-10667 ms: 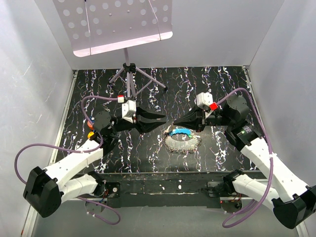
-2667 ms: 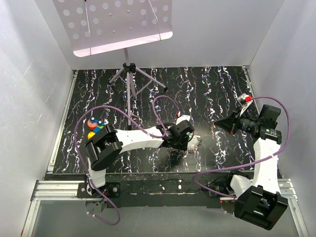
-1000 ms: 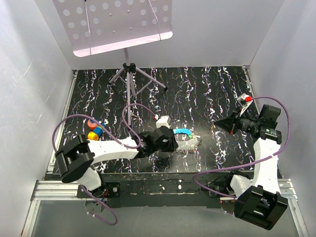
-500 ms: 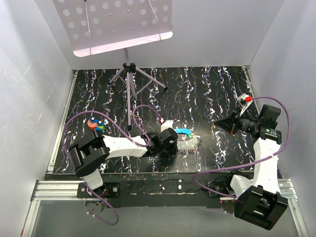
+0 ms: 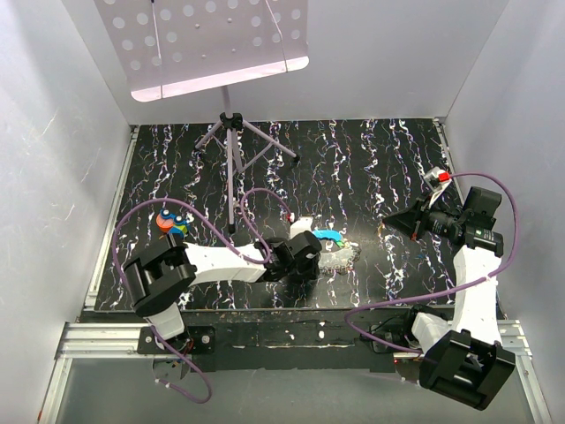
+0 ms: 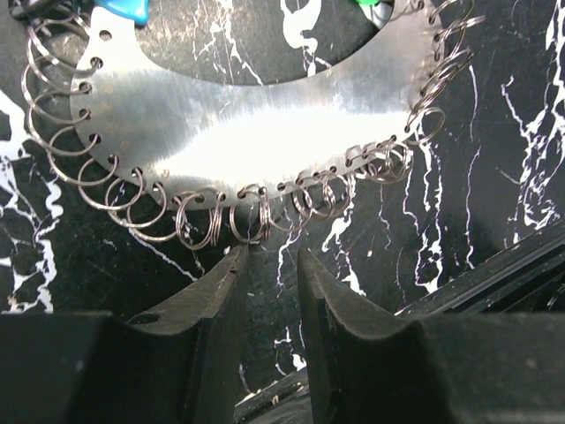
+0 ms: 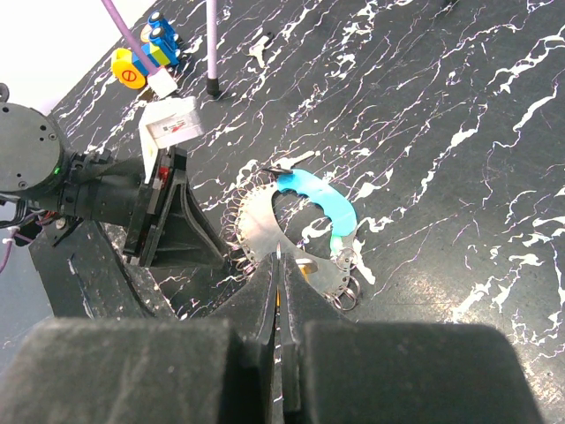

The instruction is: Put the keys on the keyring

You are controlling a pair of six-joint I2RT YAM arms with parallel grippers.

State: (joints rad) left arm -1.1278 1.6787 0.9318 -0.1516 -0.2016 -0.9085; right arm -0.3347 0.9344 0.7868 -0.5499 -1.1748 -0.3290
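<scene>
The keyring (image 5: 338, 256) is a crescent metal plate (image 6: 256, 132) edged with several small wire rings (image 6: 212, 216) and fitted with a blue grip (image 7: 322, 203). It lies flat on the black marbled table. My left gripper (image 6: 272, 261) is low at the plate's near edge. Its jaws stand a little apart around bare table, their tips just short of the rings. My right gripper (image 7: 279, 261) hovers off to the right (image 5: 386, 223), shut on a key. That key's thin metal blade (image 7: 279, 253) pokes out between the fingers, with a sliver of yellow-orange behind it.
A music stand's tripod (image 5: 231, 132) stands at the back centre, its perforated tray (image 5: 207, 40) above. A small colourful toy (image 5: 170, 223) sits at the left. Purple cables loop over the left arm (image 5: 221, 261). White walls close in the table on three sides.
Over the last second the left arm has swung right and closed in on the plate's near edge, and is still moving slowly. The right arm has not moved.
</scene>
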